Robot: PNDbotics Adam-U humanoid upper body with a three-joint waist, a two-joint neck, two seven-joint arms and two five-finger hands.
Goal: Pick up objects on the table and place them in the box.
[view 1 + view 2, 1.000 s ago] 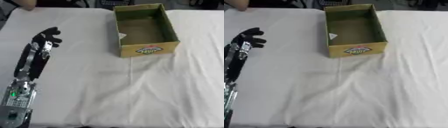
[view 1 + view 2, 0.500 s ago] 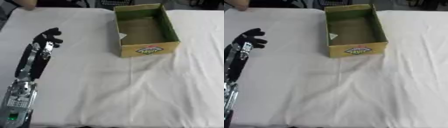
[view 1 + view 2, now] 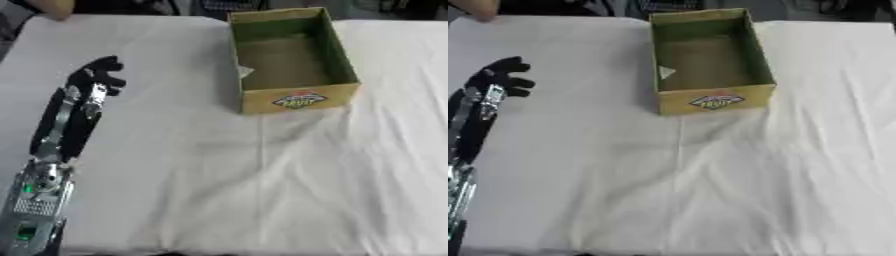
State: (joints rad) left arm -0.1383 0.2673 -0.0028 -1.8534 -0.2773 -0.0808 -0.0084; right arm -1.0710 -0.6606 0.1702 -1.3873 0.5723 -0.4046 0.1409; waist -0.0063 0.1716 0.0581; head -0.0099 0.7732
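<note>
- Currently L hand (image 3: 94, 75) is out over the cloth (image 3: 219, 175), arm stretched fwd from the near-left corner; fingers curled in, nothing betw. them, so closed on air.
- R hand: not in either view.
- Box (image 3: 293, 57) sits well to the right of L hand and slightly beyond it, open top up, label on the near wall. Inside: bare floor plus a small pale scrap at the left inner wall; can't tell what it is.
- No loose objs visible anywhere on cloth near the hand or elsewhere. Judgement: no items are boxed yet; targets lie outside the views.
- Risk 1: hand sweeps w/ fingers curled and nothing to take; knuckles could drag the cloth, which is already creased in front of the box, and bunch it.
- Risk 2: bunched cloth pulls on the box; it looks like light card, prob. slides or skews easily.
- Risk 3: if L hand swings right toward the box w/o opening or lifting, it could strike the left wall and push the box away.
- Risk 4: a person's hand (image 3: 54, 7) rests at the far edge, beyond L hand; reaching fwd brings the two close.
- Suggest: open fingers and lift clear before any lateral move.
</note>
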